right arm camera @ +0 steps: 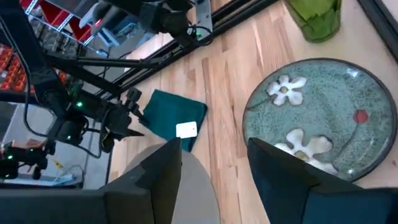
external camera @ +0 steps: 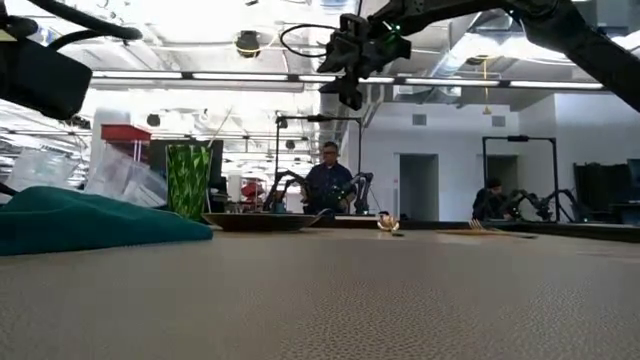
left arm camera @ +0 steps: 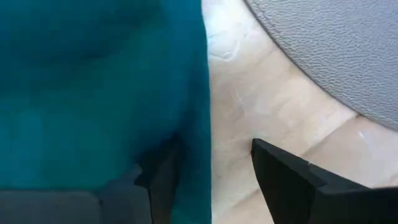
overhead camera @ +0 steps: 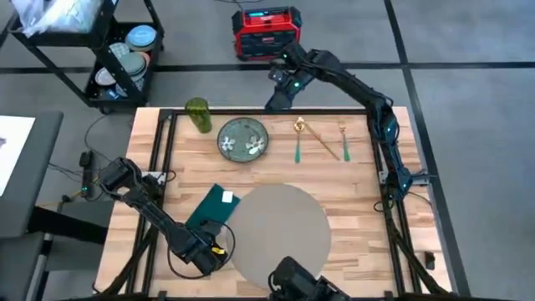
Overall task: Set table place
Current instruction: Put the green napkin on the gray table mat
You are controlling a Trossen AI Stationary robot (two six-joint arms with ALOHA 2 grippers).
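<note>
My left gripper (left arm camera: 211,180) is open w/ fingers straddling the teal napkin's (overhead camera: 211,208) edge, just beside the placemat (overhead camera: 280,230) at the table's (overhead camera: 359,180) near side. Right gripper (right arm camera: 214,165) is open above the plate (overhead camera: 243,139). To grip well I should drop lower, pinch only cloth, avoid snagging the mat.

robotics lab, open hall. beyond the right gripper (external camera: 352,60): a seated person (external camera: 329,186) flanked by more robot arms (external camera: 284,188), ceiling light strips (external camera: 200,80), grey doors (external camera: 412,186). behind it, past the table (overhead camera: 359,196): red equipment case (overhead camera: 266,32), black wheeled cart (overhead camera: 109,50).
</note>
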